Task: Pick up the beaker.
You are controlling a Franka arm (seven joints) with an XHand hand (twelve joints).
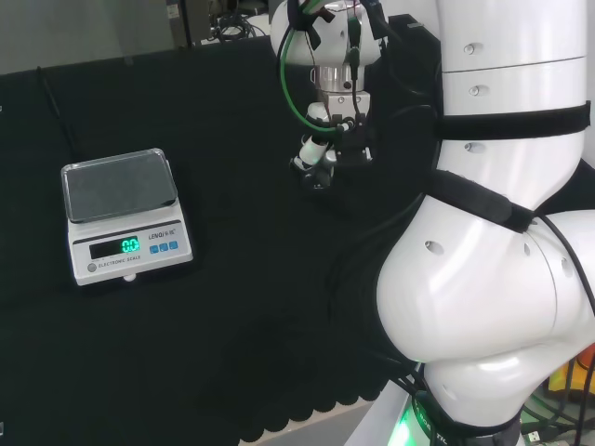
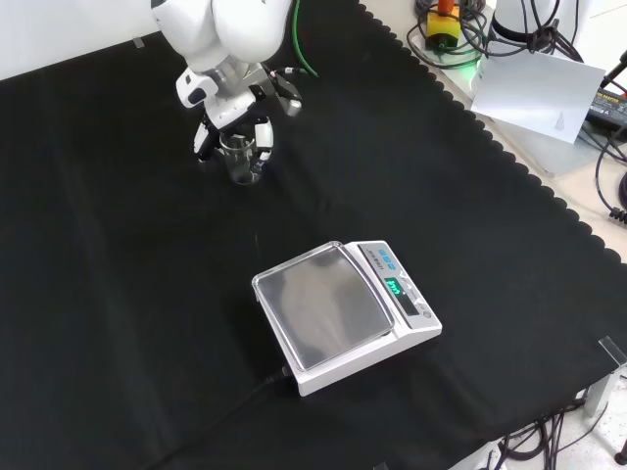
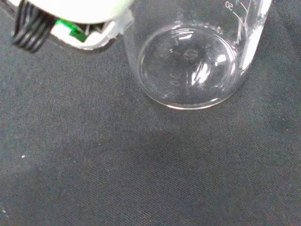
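- Clearly, the beaker (image 2: 242, 157) is a small vessel of clear glass, and it looks empty, so I judge it to be light, stiff, smooth and easy to break.
- It stands upright on the black cloth (image 2: 118, 294), toward the far left corner in the front view, well apart from the scale (image 2: 343, 313).
- The hand (image 2: 233, 122) is around the beaker: in the front view the fingers (image 2: 263, 137) come down on both sides of the glass wall, curled toward it. They seem to touch it, but I cannot say whether the grip is complete.
- The base of the beaker appears to rest on the cloth, so I judge that the lift is not yet done.
- The best place to hold is the straight side wall, near the middle of its height, from two opposite sides. The glass can slide between the pads.
- The wrist view shows the round bottom of the beaker (image 3: 188, 66) and printed marks on the wall, which the other views do not give.
- In the head view the hand (image 1: 330, 149) hangs over the far part of the cloth, and I cannot make out the glass there. This view shows the display of the scale (image 1: 125, 218) from its front.
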